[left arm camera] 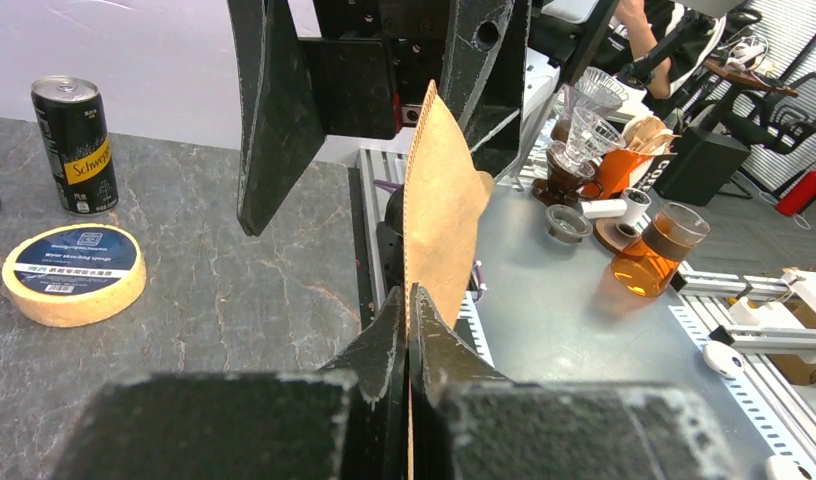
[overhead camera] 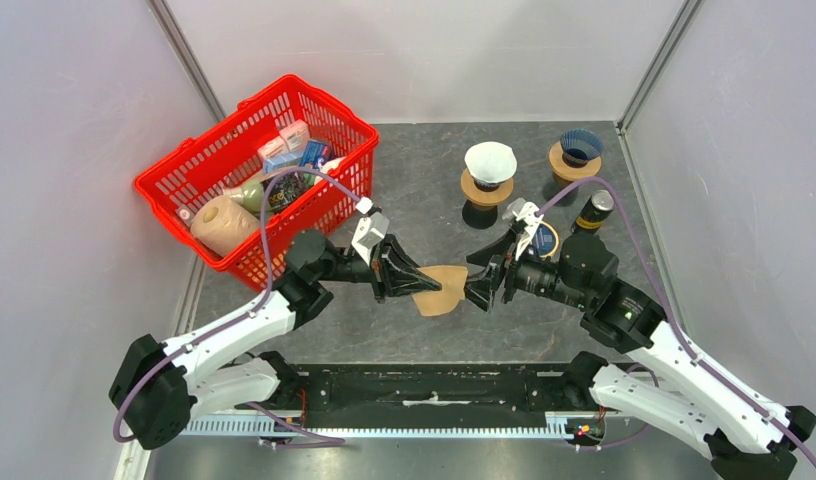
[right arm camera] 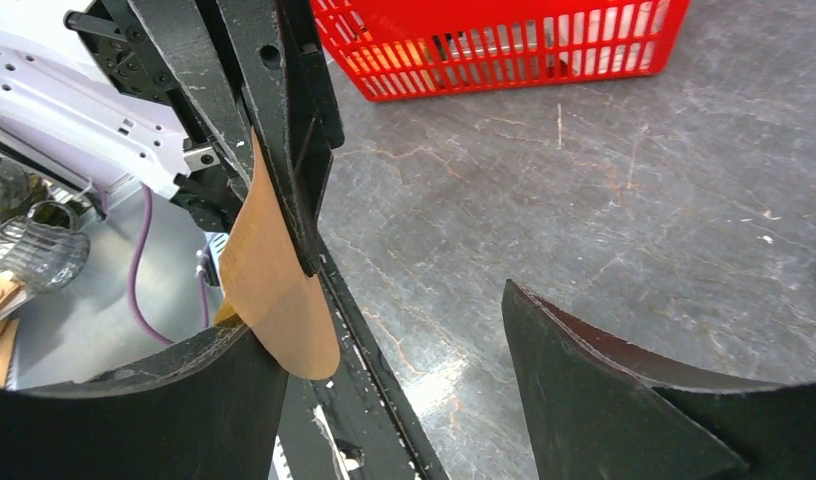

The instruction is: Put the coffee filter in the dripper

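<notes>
A brown paper coffee filter [overhead camera: 441, 289] hangs in the air over the middle of the table. My left gripper [overhead camera: 416, 283] is shut on its left edge, and in the left wrist view the filter [left arm camera: 444, 210] stands on edge out of the pinched jaws [left arm camera: 410, 300]. My right gripper [overhead camera: 481, 290] faces it from the right, open. Its jaws straddle the filter's free end [right arm camera: 274, 290], which rests against one finger [right arm camera: 184, 400]; the other finger [right arm camera: 604, 390] stands well apart. A white dripper [overhead camera: 490, 163] and a dark blue dripper [overhead camera: 580, 148] stand on wooden stands at the back.
A red basket [overhead camera: 184, 185] of groceries sits at the back left. A black can [overhead camera: 595, 210] and a round yellow sponge [left arm camera: 74, 273] lie just behind my right wrist. The black rail [overhead camera: 434, 385] runs along the near edge.
</notes>
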`<action>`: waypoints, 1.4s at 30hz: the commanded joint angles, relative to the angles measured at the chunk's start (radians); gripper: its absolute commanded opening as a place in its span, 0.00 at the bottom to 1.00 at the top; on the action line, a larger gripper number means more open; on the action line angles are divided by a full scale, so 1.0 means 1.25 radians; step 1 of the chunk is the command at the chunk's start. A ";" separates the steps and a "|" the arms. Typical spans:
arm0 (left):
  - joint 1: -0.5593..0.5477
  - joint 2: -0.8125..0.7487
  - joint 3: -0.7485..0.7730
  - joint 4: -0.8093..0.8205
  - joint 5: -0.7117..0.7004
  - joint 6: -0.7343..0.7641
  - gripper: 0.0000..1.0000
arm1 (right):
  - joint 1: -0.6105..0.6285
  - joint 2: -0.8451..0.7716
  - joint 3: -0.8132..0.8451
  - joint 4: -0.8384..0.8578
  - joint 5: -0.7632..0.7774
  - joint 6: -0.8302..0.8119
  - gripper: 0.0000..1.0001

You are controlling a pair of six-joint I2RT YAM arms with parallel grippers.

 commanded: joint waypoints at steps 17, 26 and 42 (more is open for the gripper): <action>0.003 0.015 0.016 0.065 0.077 -0.019 0.02 | -0.028 0.033 -0.008 0.098 -0.127 0.035 0.62; 0.003 0.008 0.014 0.080 0.089 -0.025 0.02 | -0.034 0.028 -0.010 0.077 -0.155 0.023 0.59; 0.003 0.035 0.038 0.064 0.075 -0.033 0.02 | -0.037 0.044 0.013 0.068 -0.174 0.026 0.06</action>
